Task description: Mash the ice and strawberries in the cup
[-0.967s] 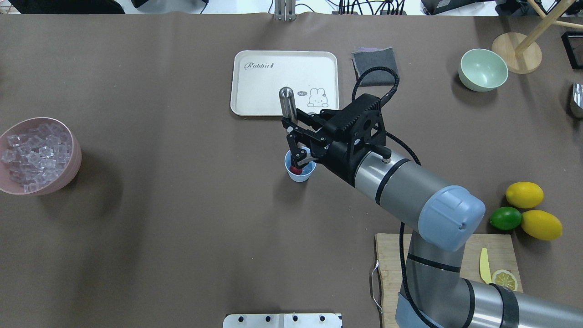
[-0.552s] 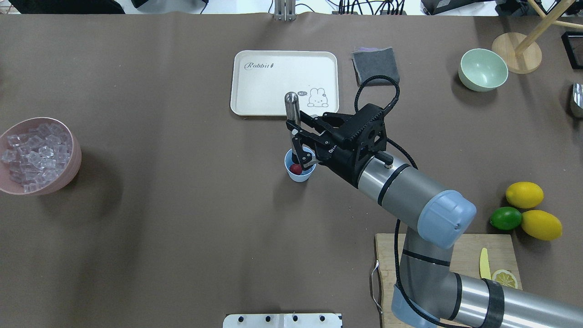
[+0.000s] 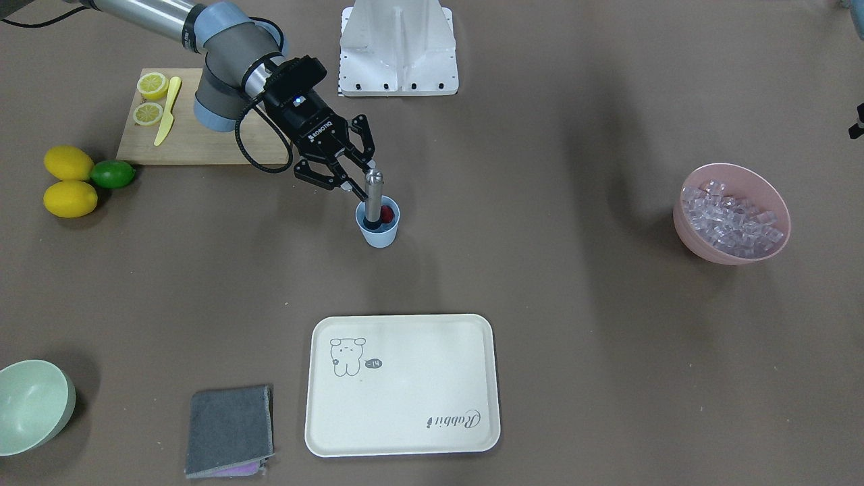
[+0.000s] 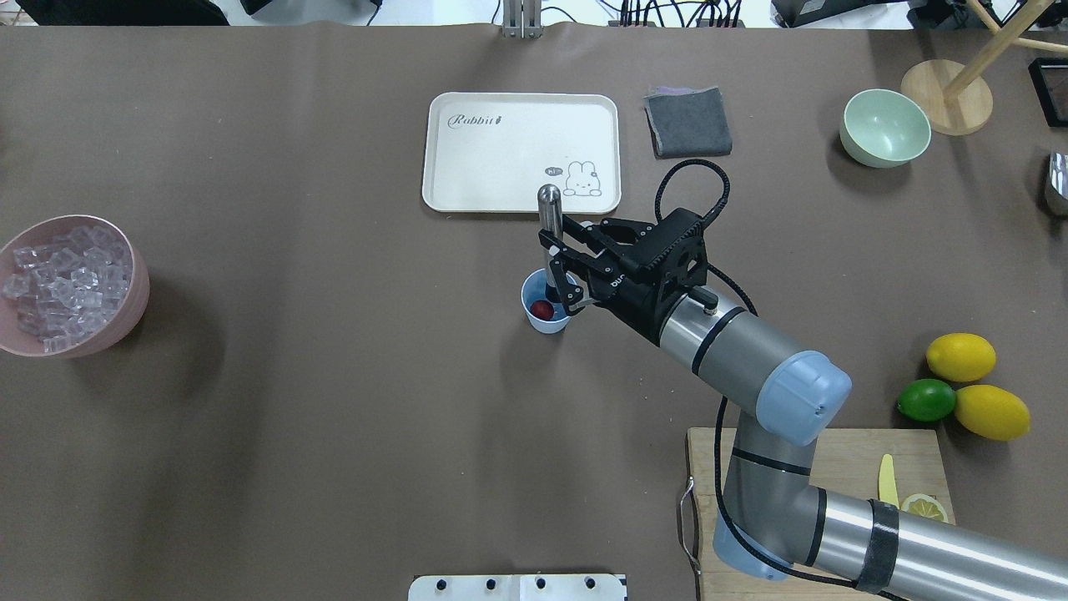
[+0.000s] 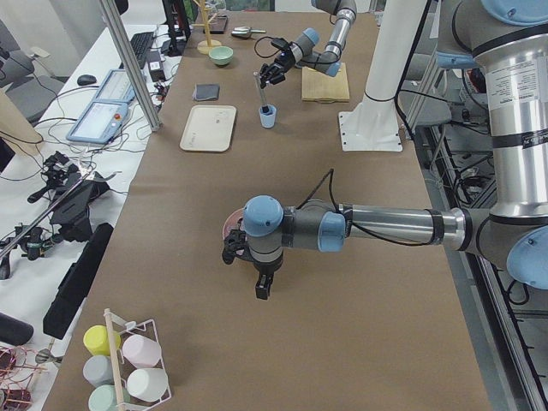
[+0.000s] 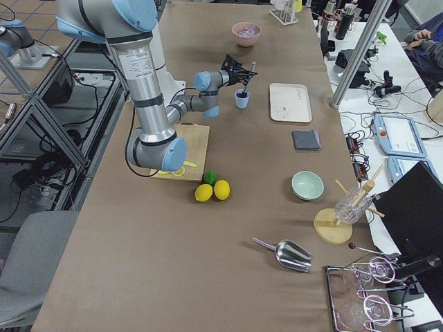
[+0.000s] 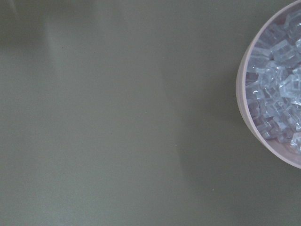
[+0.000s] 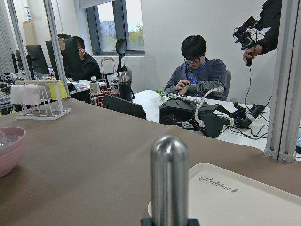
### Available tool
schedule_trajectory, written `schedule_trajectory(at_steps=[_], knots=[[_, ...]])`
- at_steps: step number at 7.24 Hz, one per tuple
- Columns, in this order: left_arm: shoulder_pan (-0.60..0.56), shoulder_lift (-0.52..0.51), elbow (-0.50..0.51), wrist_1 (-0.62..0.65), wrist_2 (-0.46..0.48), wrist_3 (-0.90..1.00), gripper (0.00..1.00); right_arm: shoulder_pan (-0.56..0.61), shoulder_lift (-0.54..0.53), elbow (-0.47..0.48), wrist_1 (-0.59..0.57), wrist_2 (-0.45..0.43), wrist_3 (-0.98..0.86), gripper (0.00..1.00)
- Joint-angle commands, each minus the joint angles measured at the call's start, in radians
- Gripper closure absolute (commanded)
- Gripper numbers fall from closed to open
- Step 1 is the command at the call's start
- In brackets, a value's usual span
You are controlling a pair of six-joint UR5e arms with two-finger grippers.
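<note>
The light-blue cup (image 4: 548, 322) stands mid-table; it also shows in the front view (image 3: 379, 236). A red strawberry (image 4: 542, 310) lies inside it. My right gripper (image 4: 564, 270) is shut on an upright steel muddler (image 4: 548, 209) whose lower end is in the cup beside the strawberry (image 3: 387, 213). The ice (image 4: 62, 284) fills the pink bowl (image 4: 138, 305) at the far left; whether any is in the cup I cannot tell. My left gripper (image 5: 263, 287) hangs next to that bowl, its jaws wide open. The left wrist view shows the ice (image 7: 282, 94) but no fingers.
A cream tray (image 4: 484, 159) lies just behind the cup, with a grey cloth (image 4: 688, 121) and a pale green bowl (image 4: 884, 127) to its right. Two lemons (image 4: 959, 356) and a lime (image 4: 926, 400) lie by the cutting board (image 4: 834, 455).
My right gripper has moved down with the muddler, lowering its end into the cup. The strawberry shows more fully.
</note>
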Motion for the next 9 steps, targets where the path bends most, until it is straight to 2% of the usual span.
schedule_trajectory(at_steps=[1,2,3,4,5,7,8,9], knots=[[-0.001,0.0,0.002,0.0,0.0,0.0,0.01,-0.011,0.001,-0.017,0.004,-0.003,0.001,1.0],[0.001,-0.001,0.008,-0.001,0.0,0.002,0.01,-0.011,0.011,-0.002,-0.001,-0.003,-0.002,1.0],[0.001,0.0,0.008,-0.001,0.0,0.002,0.01,-0.008,0.019,0.063,-0.042,0.0,0.0,1.0],[-0.001,-0.001,0.01,-0.001,0.0,0.002,0.01,0.004,0.02,0.167,-0.155,0.001,0.01,1.0],[-0.001,-0.001,0.008,-0.001,0.0,0.002,0.01,0.013,0.02,0.217,-0.189,0.003,0.014,1.0],[-0.001,0.0,0.019,-0.024,0.0,0.002,0.01,0.018,0.01,0.207,-0.18,0.004,0.015,1.0],[-0.001,0.0,0.023,-0.026,0.0,0.002,0.01,0.016,-0.002,0.141,-0.109,0.001,0.021,1.0],[0.001,0.0,0.023,-0.027,0.0,0.002,0.01,0.015,0.002,0.034,0.01,-0.002,0.017,1.0]])
